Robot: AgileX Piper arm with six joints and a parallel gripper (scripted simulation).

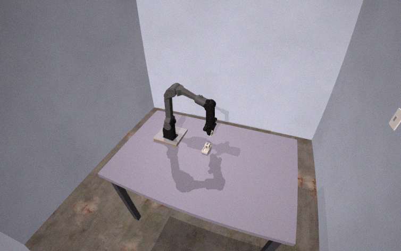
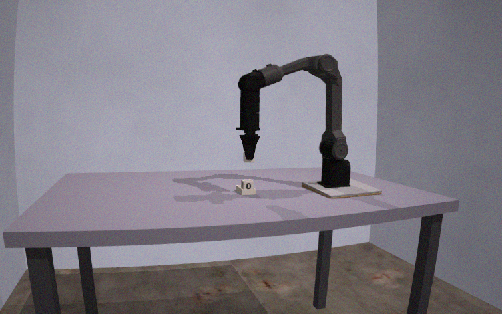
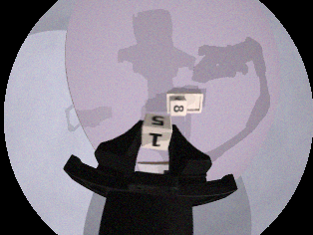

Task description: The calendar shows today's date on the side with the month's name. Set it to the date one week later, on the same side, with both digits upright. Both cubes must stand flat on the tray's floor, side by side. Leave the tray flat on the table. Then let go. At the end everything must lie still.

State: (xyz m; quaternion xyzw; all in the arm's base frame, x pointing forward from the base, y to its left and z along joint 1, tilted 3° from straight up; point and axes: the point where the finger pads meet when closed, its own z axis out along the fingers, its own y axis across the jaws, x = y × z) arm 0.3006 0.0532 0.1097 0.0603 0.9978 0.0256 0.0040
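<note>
My gripper (image 2: 248, 157) hangs high above the table, shut on a cream digit cube (image 3: 157, 132). In the wrist view the cube shows a 1 on the face toward the camera and a 5 on the face beyond it. The cube also shows at the fingertips in the top view (image 1: 211, 132). Below it the cream calendar tray (image 2: 245, 189) lies flat on the table. The second cube (image 2: 248, 185) stands in the tray and shows a 0 in the exterior view; in the wrist view (image 3: 177, 105) its top reads 8. The tray's left slot is empty.
The arm's base (image 2: 335, 173) stands on a pale plate (image 2: 341, 189) at the table's right in the exterior view. The lilac table (image 2: 222, 207) has walls behind it and to the right.
</note>
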